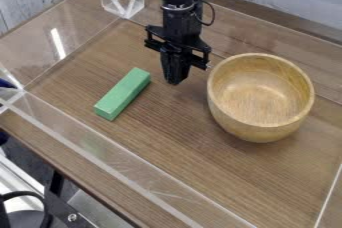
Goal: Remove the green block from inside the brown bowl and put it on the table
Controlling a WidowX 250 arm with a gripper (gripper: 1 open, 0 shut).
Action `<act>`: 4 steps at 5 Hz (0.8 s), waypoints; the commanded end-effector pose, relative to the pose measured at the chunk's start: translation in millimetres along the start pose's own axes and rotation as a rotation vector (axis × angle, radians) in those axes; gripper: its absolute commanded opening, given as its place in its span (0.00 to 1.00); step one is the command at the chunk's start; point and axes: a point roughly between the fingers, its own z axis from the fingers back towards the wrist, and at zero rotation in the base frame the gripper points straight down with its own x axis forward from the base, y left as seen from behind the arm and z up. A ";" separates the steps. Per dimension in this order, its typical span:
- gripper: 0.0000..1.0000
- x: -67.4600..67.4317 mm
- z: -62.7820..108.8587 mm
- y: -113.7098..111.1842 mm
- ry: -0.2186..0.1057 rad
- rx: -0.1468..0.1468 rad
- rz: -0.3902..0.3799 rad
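Wood-grain tabletop (201, 172) inside low clear acrylic walls carries all. Round wooden bowl (261, 96) sits right, thick-rimmed, interior empty; likely light, rigid, stable. Black arm's claw (175, 75) points down between bowl and block, jaws closed, gripping nothing. Green block (122, 93) lies flat on tabletop, left of claw, well apart from bowl; looks light, stiff, matte, not slippery; best pinched across narrow width at mid-length. No brands, labels, writing legible.
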 end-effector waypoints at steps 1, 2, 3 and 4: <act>0.00 2.7 21.6 6.0 -0.068 0.024 0.016; 0.00 1.3 21.2 6.9 -0.066 0.023 0.023; 0.00 0.2 20.9 7.5 -0.063 0.022 0.029; 0.00 -1.2 21.1 7.8 -0.061 0.021 0.035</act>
